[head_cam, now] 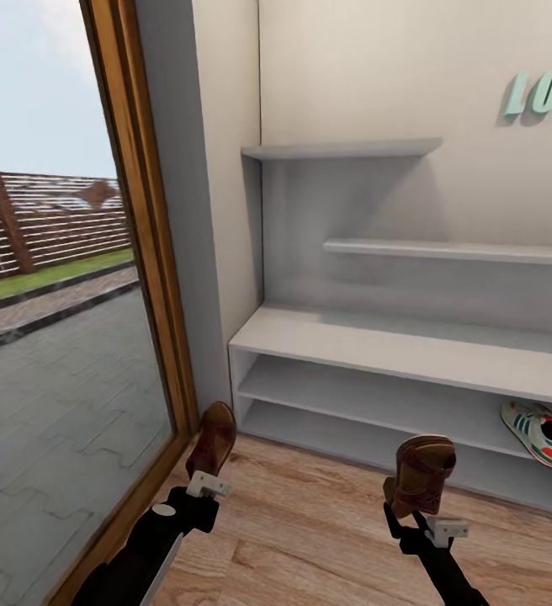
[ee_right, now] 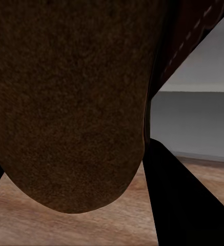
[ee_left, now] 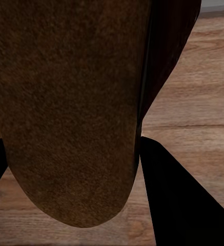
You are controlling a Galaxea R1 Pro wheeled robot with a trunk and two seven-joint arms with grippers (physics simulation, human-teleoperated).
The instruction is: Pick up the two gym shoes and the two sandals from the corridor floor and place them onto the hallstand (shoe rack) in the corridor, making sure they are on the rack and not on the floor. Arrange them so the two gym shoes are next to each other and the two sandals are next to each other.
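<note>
Wood-plank corridor floor (head_cam: 310,539) at six o'clock: I note left gripper (head_cam: 207,481) and right gripper (head_cam: 423,515) each clamped on one sandal (head_cam: 213,438) (head_cam: 421,473), hallstand (head_cam: 377,345) at twelve.

The hallstand (head_cam: 394,345) stands against the far wall, right of the glass door (head_cam: 57,337). A gym shoe (head_cam: 535,431) lies on its middle shelf, at the right. Nearer, over the corridor floor (head_cam: 310,539), the left gripper (head_cam: 207,486) holds one sandal (head_cam: 213,438) upright; the right gripper (head_cam: 427,526) holds the other sandal (head_cam: 421,471), well apart.
</note>
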